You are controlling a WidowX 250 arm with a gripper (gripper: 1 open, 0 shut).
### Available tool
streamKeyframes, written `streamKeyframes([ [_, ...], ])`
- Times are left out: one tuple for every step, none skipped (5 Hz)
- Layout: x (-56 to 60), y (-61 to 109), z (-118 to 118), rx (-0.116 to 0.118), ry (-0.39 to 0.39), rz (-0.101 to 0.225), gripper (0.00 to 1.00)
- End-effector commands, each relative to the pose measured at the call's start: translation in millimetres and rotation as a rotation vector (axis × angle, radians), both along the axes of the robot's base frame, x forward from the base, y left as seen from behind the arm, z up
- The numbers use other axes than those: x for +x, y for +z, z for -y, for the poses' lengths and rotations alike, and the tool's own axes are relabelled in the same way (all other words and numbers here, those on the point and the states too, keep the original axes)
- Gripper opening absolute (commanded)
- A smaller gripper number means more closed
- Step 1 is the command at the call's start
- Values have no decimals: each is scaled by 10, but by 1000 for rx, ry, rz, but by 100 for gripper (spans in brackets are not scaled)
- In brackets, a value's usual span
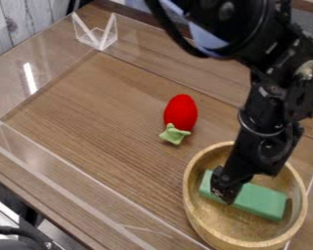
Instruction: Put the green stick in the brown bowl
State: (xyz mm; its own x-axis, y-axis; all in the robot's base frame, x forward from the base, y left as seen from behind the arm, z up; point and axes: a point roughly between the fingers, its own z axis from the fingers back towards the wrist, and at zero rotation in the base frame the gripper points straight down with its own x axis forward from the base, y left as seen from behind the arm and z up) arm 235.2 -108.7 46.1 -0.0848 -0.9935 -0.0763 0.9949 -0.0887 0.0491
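The green stick [261,202] lies flat inside the brown bowl [202,216] at the lower right. My black gripper [225,187] points down into the bowl at the stick's left end. Its fingers stand open, and they hide part of the stick near that end. I cannot tell whether the fingers touch the stick.
A red strawberry-like toy [180,109] with a green leaf base [175,136] sits on the wooden table, left of the bowl. Clear plastic walls [42,68] border the table at the left and back. The black arm [270,59] reaches in from the top right.
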Motion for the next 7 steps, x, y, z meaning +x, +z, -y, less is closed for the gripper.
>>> streamKeyframes([
  [119,91,114,-18,-3,43,100],
  [136,80,160,-10,-3,42,100],
  [254,-48,50,-6,-6,40,100],
  [365,-139,-63,-1,-5,39,100],
  [321,-119,-96,3,44,32,100],
  [274,-119,-116,7,91,26,100],
  [229,-135,-131,9,88,18,100],
])
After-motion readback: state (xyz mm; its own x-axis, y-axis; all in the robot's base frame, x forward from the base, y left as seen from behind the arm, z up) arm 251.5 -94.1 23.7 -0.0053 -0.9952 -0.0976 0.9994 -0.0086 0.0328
